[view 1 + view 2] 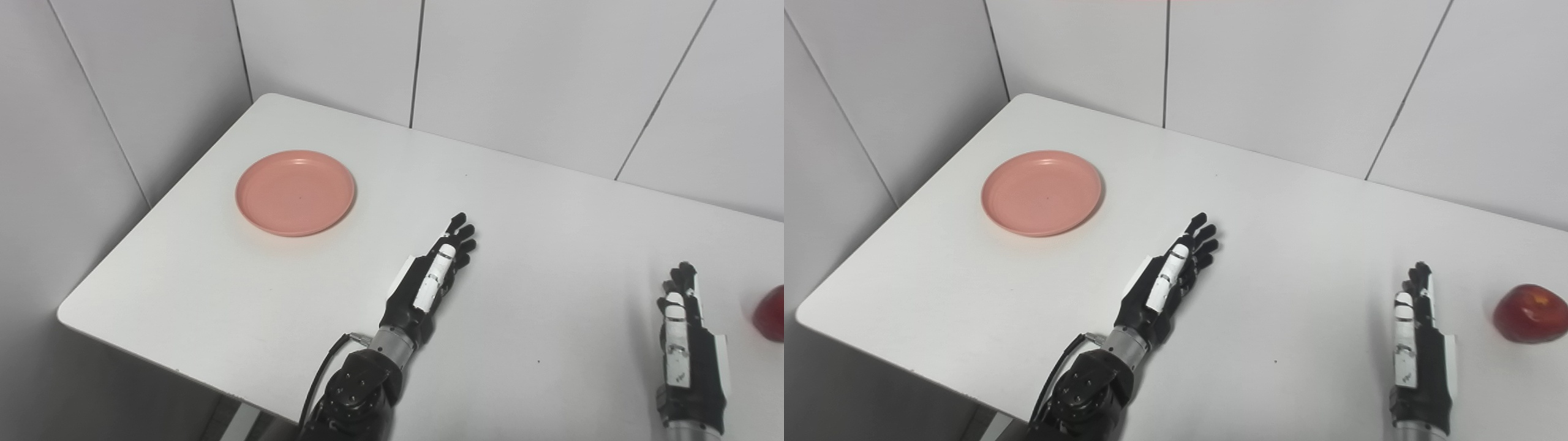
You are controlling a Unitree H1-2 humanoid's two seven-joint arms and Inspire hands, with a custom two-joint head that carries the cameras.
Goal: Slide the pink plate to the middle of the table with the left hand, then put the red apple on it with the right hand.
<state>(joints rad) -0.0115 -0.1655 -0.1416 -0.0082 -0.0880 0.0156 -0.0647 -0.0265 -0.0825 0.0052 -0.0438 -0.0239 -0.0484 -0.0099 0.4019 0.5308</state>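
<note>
Nothing is being held yet. I am looking first at the pink plate (295, 192), which is sitting empty toward the left rear of the white table (214, 306), well apart from either hand. My left hand (432, 275) is lying edge-up near the table's middle, fingers straight and fanned apart, empty. I am thinking it should be reaching past the plate's far-left rim, then pushing low and slowly so the plate is gliding rather than tipping. My right hand (1418, 327) is waiting, fingers straight, empty, near the red apple (1531, 313) at the right edge.
</note>
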